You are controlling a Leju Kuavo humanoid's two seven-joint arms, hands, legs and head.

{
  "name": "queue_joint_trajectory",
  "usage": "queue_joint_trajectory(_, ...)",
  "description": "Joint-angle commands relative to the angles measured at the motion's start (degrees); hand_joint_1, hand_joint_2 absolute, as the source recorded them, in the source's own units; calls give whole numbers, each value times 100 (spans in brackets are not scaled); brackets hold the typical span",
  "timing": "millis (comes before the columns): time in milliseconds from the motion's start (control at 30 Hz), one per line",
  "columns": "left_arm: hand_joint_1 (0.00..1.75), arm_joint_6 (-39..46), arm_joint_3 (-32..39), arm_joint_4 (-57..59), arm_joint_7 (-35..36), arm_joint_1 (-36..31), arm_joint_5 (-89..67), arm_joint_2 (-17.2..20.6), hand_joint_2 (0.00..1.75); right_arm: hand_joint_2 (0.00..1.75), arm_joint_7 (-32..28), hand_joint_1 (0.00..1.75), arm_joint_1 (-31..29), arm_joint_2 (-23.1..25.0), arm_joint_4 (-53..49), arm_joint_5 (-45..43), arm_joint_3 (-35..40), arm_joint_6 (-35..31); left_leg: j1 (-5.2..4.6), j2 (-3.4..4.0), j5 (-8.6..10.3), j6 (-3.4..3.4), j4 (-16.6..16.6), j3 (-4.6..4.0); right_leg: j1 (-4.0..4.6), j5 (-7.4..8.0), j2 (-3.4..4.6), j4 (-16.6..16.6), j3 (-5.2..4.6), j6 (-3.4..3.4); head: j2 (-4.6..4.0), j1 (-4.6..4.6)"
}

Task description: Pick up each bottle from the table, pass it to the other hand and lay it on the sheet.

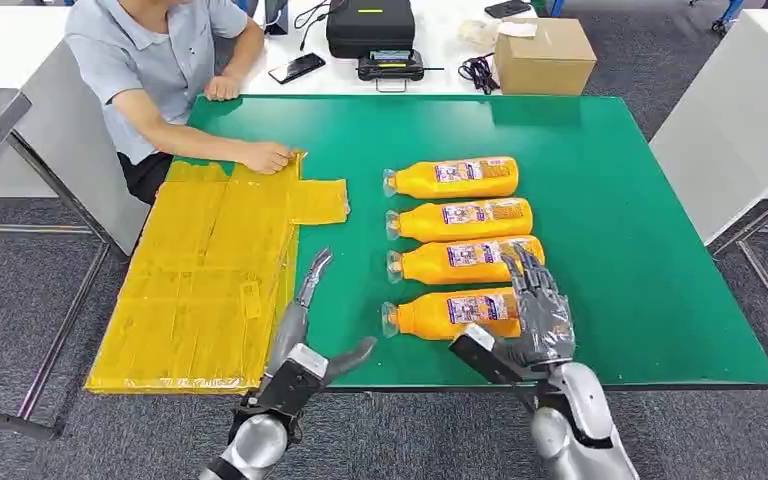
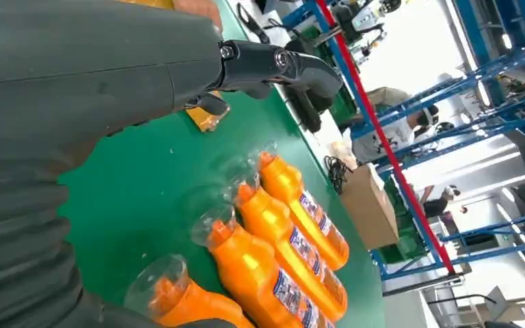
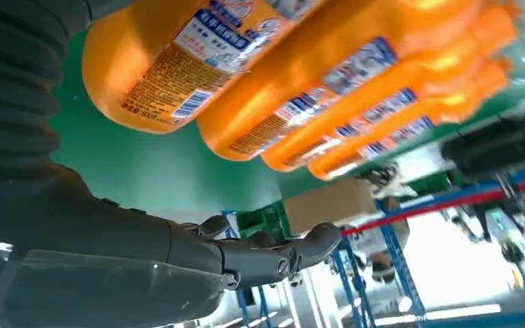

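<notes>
orange bottles point(image 3: 301, 89): side by side on green table point(image 3: 150, 164) | robot hand point(image 3: 246, 256): fingers extended, empty

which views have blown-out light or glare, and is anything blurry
Head view: even light, sharp, faint sheen on the yellow sheet. Left wrist view: background beyond the table washed out white, bottles carry bright highlights, the near clear caps are soft. Right wrist view: overexposed ceiling lights, glare streaks on the bottles, the nearest label still readable.

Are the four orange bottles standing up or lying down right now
Lying down. All four orange bottles rest on their sides in a row on the green table, clear caps pointing toward the yellow sheet.
</notes>
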Motion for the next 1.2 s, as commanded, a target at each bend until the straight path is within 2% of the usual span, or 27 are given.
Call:
queue_joint_trajectory(33,0,-161,30,45,150,-47,53,33,175,175,270,0,-666,-421,1056,-38,497,604,9,17,-9,-12,-3,22,10,-2,14,-8,19,-14,0,0)
queue_joint_trajectory(433,0,-168,33,47,159,-48,59,31,175,175,276,0,-657,-446,1049,-40,511,629,8,12,-9,-11,-1,23,9,-4,9,-5,21,-14,0,0)
queue_joint_trajectory(700,0,-269,-49,73,266,-88,119,-38,175,175,413,0,-679,-708,1038,-10,743,1000,9,8,-13,-13,3,23,10,-8,5,-3,24,-16,0,-2)
queue_joint_trajectory(900,0,-233,-57,164,241,-31,165,-69,175,175,482,0,-466,-893,668,-85,1076,1300,4,3,-5,-8,-2,13,5,-4,1,-4,11,-9,0,0)
queue_joint_trajectory(1200,0,-243,-101,321,199,-128,222,-101,175,175,460,0,-816,-982,1151,-149,1259,1466,7,11,-10,-11,1,21,8,-4,8,-4,19,-14,0,0)
